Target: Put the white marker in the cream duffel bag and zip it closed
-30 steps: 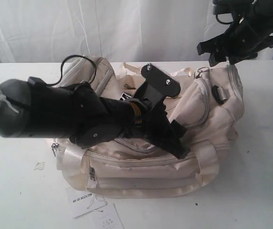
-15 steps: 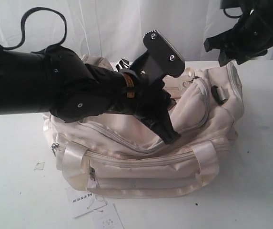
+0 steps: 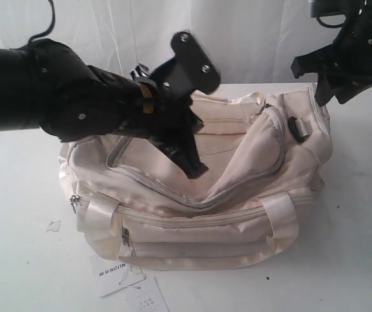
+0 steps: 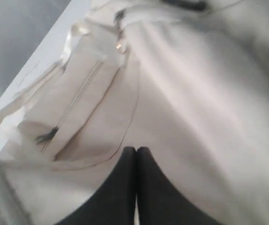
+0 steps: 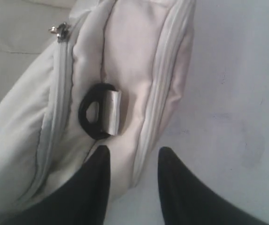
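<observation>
Two pincers above the cream duffel bag (image 3: pixel 237 195)
Left pincer (image 4: pixel 135 152) pressed together (tips touching), bag just beneath; right pincer (image 5: pixel 133 157) spread, strap ring (image 5: pixel 91 117) just ahead.

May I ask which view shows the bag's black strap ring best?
The right wrist view: the strap ring sits close and clear. The exterior view shows it small; the left wrist view, not recognisably.

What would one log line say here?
left claw: shut, empty, over cream duffel bag | right claw: open, above black strap ring | white marker: not visible
</observation>
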